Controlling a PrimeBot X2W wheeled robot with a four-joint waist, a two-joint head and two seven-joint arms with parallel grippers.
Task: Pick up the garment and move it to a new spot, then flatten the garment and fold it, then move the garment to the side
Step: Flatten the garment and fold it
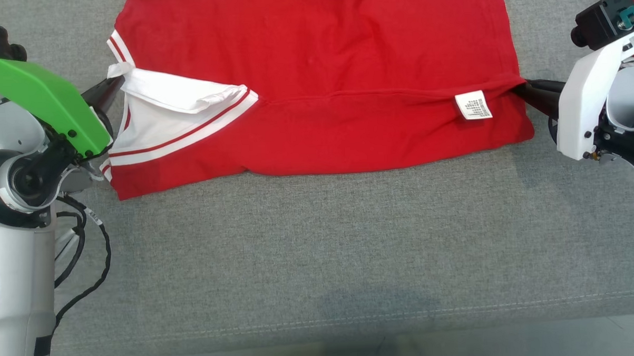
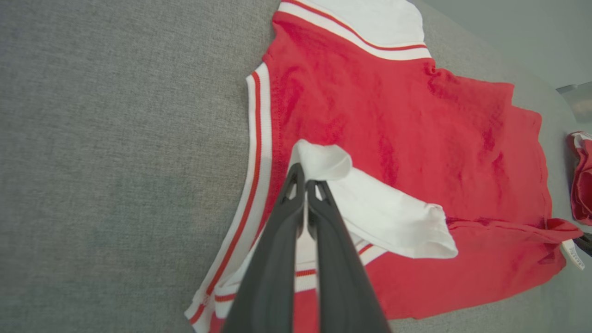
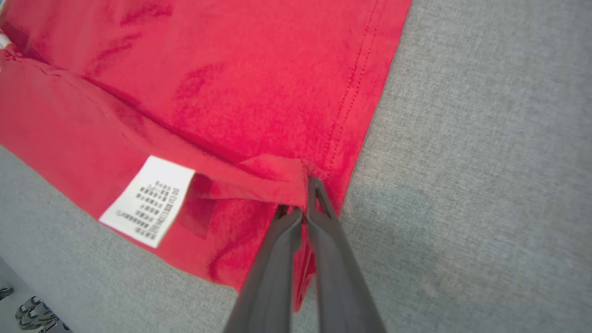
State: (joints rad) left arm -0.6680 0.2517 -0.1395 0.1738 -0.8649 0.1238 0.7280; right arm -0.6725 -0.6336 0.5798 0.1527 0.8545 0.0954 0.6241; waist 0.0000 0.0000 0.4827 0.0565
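Head view has the garment [image 1: 312, 51], a red shirt with white striped trim, lying flat on the grey padded surface [image 1: 319, 241] and stretched right between the two tools, with a near strip doubled over along a crease at the near edge, its free edge running from one gripper to the other. The left gripper [image 1: 104, 94] is pinched tight on a bit of the white sleeve [image 2: 384, 217] right at its tips, and the right gripper [image 3: 306, 203] is clamped narrow on the red hem corner, with the care label [image 1: 473, 105] just inboard of it. So both are holding cloth, nothing gaping. My worry, and it's a guess: the left pinch looks like a small nip of loose white fabric, not the full layered edge, so if the arms carry the fold further that bit could slide out or drag only the sleeve along and leave the red body behind. Also, if one arm travels faster than the other the crease will go crooked, and that bunched sleeve beside the left tips could end up as a lump under the fold. As for orientation, the long axis runs straight from gripper to gripper, with the trimmed sleeve end toward the left tool and the stitched hem toward the right one. Beyond the right gripper, out past the hem, there's a second red item [image 2: 582, 180] lying well apart from all this.
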